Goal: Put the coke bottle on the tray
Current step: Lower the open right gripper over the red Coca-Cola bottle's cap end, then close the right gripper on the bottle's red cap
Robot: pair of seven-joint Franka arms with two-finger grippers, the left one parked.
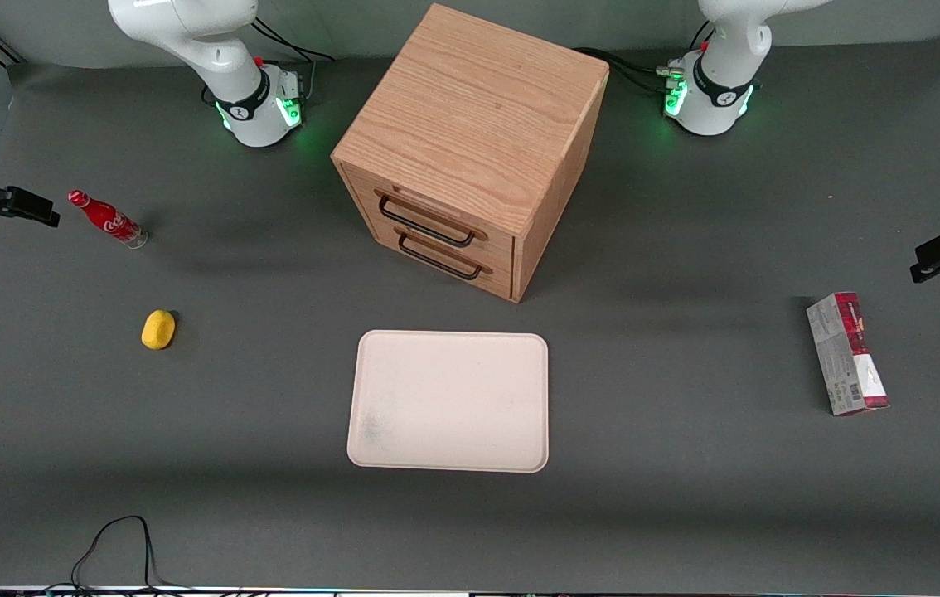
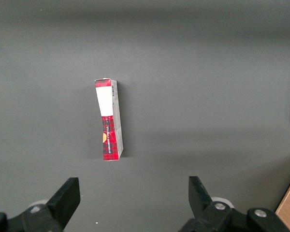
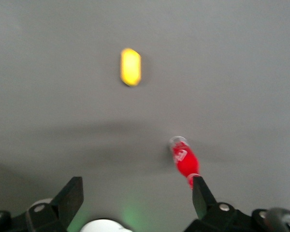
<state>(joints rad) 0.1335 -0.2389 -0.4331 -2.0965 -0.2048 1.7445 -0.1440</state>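
Note:
The coke bottle (image 1: 108, 220) lies on its side on the dark table toward the working arm's end, red cap pointing away from the cabinet. The right wrist view shows the bottle (image 3: 184, 160) well below the camera, its cap close to one fingertip (image 3: 201, 192) in the picture. My gripper (image 3: 137, 198) hangs high above the table, open, with nothing between its fingers; it shows at the left edge of the front view. The pale cream tray (image 1: 449, 402) lies flat in front of the drawer cabinet, nearer the front camera, with nothing on it.
A small yellow object (image 1: 158, 329) (image 3: 130, 66) lies nearer the front camera than the bottle. The oak drawer cabinet (image 1: 470, 149) stands mid-table. A red-and-grey carton (image 1: 847, 352) (image 2: 108, 121) lies toward the parked arm's end. A black cable (image 1: 118, 547) loops at the front edge.

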